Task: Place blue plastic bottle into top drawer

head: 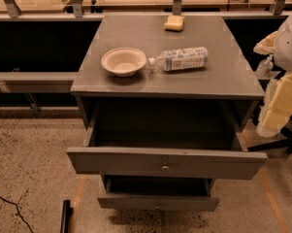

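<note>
Gripper [272,118] at right edge, arm [290,42] hanging down beside open top drawer [126,162], fully open

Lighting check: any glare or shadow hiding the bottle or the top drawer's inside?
Camera view: warm, dim light; the blue plastic bottle lies evenly lit on the cabinet top, no strong glare; same view: the open top drawer has its inside in deep shadow, floor barely readable; same view: the gripper sits at the right edge beside the cabinet, pale against the dark.
</note>
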`<state>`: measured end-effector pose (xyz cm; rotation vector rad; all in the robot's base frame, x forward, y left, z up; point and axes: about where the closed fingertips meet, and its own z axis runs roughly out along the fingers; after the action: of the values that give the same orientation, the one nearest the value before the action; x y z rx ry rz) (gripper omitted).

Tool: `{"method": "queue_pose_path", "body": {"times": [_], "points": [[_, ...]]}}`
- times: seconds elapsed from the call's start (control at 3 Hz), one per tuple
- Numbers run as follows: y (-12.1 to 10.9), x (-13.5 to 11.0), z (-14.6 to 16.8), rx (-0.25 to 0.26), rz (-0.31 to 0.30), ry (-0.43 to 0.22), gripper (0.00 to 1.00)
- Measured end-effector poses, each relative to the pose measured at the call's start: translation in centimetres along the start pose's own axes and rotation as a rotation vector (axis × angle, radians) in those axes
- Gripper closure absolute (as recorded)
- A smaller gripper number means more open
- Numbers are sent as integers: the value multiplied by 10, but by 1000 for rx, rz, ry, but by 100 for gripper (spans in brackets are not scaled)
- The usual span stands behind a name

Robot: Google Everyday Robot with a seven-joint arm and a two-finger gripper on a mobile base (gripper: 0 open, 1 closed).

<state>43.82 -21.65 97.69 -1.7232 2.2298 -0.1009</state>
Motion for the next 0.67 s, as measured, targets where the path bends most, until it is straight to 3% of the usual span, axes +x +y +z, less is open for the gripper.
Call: {"method": "queue_pose_path", "body": {"times": [0.33,0.67], "points": [[0,0,0,0,0,0,0],[-28,-14,13,-14,-58,-28,0]]}}
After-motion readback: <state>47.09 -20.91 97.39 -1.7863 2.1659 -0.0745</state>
